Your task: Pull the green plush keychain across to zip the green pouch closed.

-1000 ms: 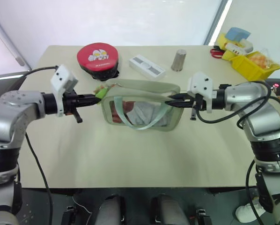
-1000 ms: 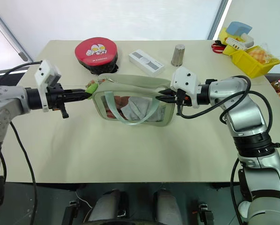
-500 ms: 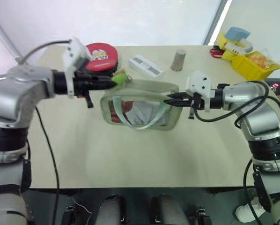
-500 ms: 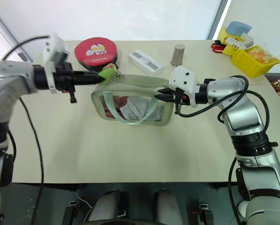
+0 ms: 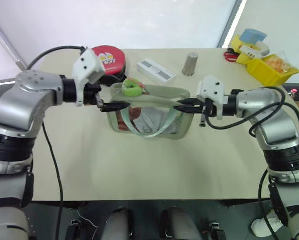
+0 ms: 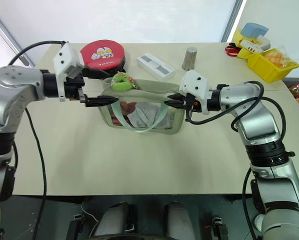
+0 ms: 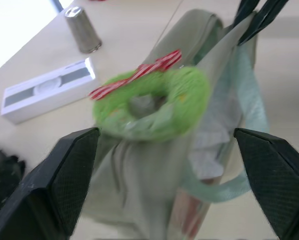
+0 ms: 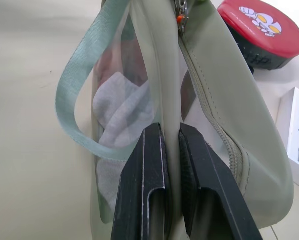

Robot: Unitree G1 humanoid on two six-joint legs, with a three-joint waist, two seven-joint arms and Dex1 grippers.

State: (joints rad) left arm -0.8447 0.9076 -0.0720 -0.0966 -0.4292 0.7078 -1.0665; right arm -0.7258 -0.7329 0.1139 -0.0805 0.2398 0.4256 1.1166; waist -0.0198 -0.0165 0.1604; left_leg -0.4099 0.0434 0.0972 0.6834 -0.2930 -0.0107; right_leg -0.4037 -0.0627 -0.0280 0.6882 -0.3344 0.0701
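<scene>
While our right end effector (image 6: 172,103) clamps the soft sage-green pouch (image 6: 142,112) to brace it, our left end effector (image 6: 105,100) gapes apart just beneath the released fuzzy lime-green keychain (image 6: 123,82).

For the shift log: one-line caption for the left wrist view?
Open left gripper facing the released green plush keychain atop the green pouch.

Beige table (image 5: 139,165). On it: green pouch (image 5: 149,116) near centre; round red-topped case (image 5: 105,61) behind it to the left; flat white box (image 5: 157,70) behind the pouch; grey metal cup (image 5: 191,64) right of the box; yellow bin (image 5: 267,68) with clutter at the far right corner.
</scene>
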